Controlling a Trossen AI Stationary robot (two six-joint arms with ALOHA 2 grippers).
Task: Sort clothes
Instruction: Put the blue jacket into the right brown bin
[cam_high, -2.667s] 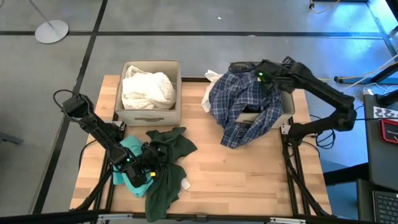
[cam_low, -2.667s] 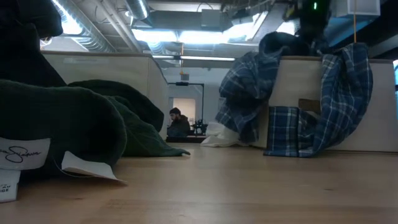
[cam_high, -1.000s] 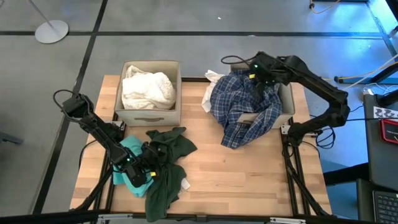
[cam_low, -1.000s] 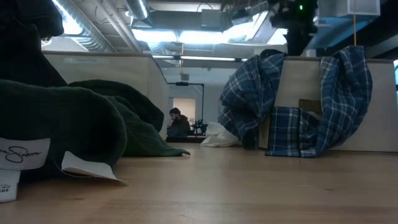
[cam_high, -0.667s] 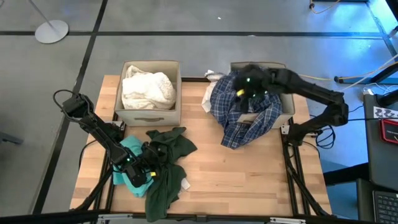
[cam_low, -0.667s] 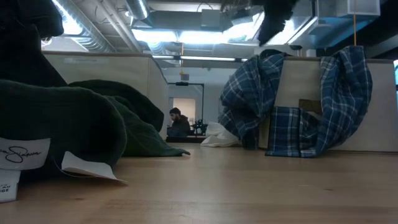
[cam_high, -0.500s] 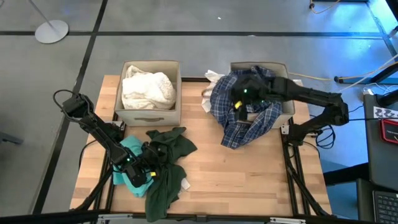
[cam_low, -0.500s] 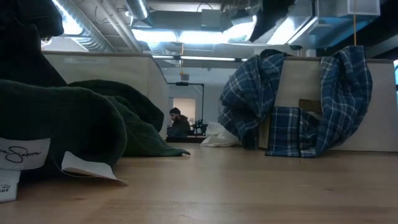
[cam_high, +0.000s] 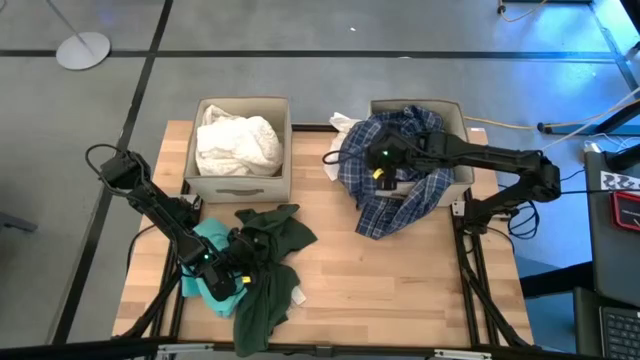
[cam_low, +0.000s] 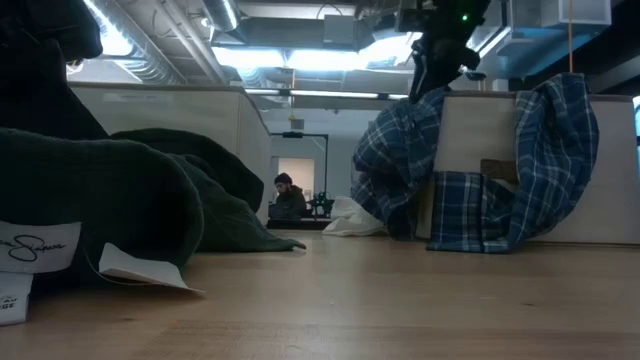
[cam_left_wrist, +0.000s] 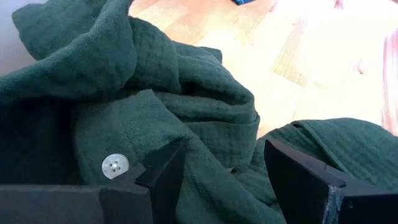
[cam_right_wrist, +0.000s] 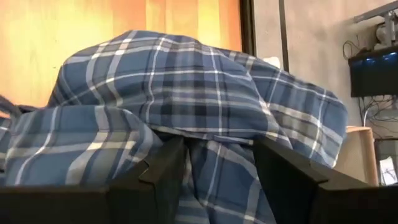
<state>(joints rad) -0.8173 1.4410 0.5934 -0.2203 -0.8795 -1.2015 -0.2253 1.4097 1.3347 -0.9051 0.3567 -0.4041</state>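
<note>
A blue plaid shirt (cam_high: 400, 200) is draped over the right beige box (cam_high: 455, 115) and hangs down its front to the table. My right gripper (cam_high: 372, 168) is open above the shirt's left part (cam_right_wrist: 186, 93). A dark green garment (cam_high: 270, 290) lies crumpled at the near left, beside a teal one (cam_high: 205, 250). My left gripper (cam_high: 248, 262) is open, low over the green garment (cam_left_wrist: 186, 81). White clothes (cam_high: 237, 143) fill the left beige box (cam_high: 243, 185). No dark grey garment shows. My left gripper's open fingers (cam_left_wrist: 165, 171) stand on either side of a fold of the green garment near a white button (cam_left_wrist: 115, 165); I cannot tell whether they touch it. My right gripper's open fingers (cam_right_wrist: 165, 168) point down at the shirt's bulging left part; I cannot tell whether they touch it.
A white piece of cloth (cam_high: 340, 125) lies on the table behind the plaid shirt, between the two boxes. White labels (cam_low: 40, 250) stick out of the green garment. Bare wood (cam_high: 400, 290) lies at the near right of the table.
My right gripper has swung from over the far side of the right box toward the table's left and near edges and has come down over the plaid shirt's left part. My left arm has kept still.
</note>
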